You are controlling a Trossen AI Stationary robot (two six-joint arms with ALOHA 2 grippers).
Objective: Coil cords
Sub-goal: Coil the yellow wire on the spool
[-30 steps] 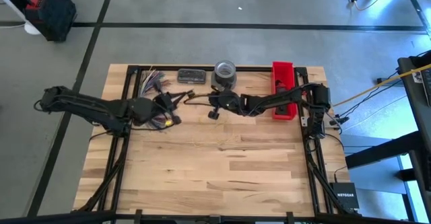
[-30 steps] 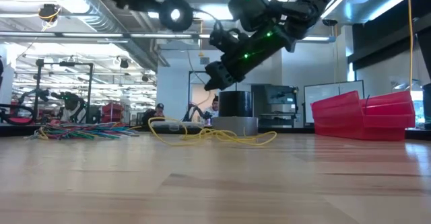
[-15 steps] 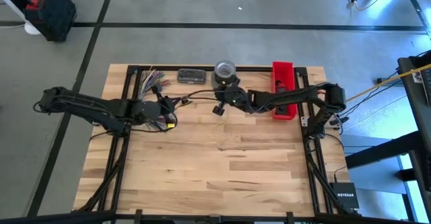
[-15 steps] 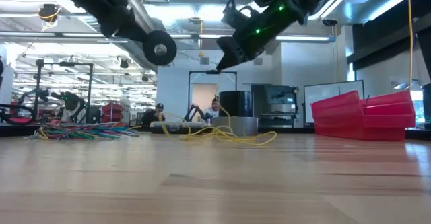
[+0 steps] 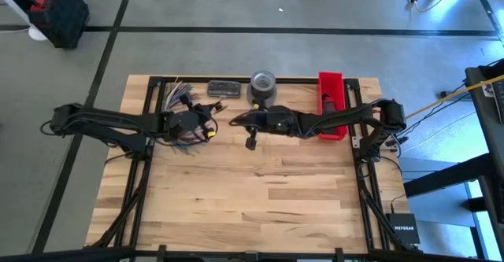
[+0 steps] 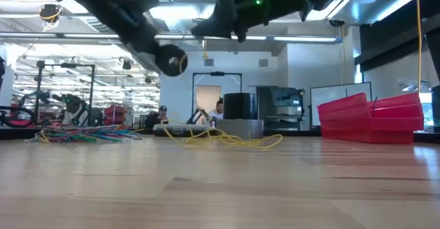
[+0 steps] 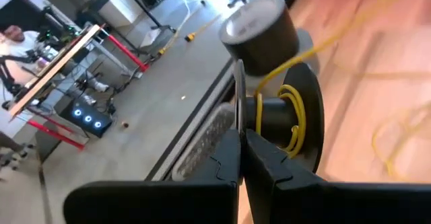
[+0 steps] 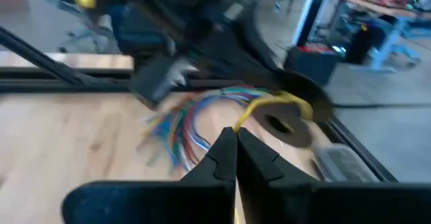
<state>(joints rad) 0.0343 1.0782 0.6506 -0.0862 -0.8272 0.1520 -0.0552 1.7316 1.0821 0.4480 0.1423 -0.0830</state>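
Swinging left since before, our right gripper (image 5: 234, 122) is pinching the yellow cord (image 8: 266, 107); our left gripper (image 7: 241, 126) is clenching a spool (image 7: 289, 120) above the desk (image 5: 260, 191).

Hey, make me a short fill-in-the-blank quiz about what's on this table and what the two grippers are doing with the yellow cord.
1. The spool held by the left gripper has ____ cord wound on it.
2. The right gripper is shut on the yellow cord, which leads to the ____.
3. The red bin stands at the table's far ____ corner in the high view.
4. The bundle of multicoloured wires lies on the ____.

Missing words: yellow; spool; right; table
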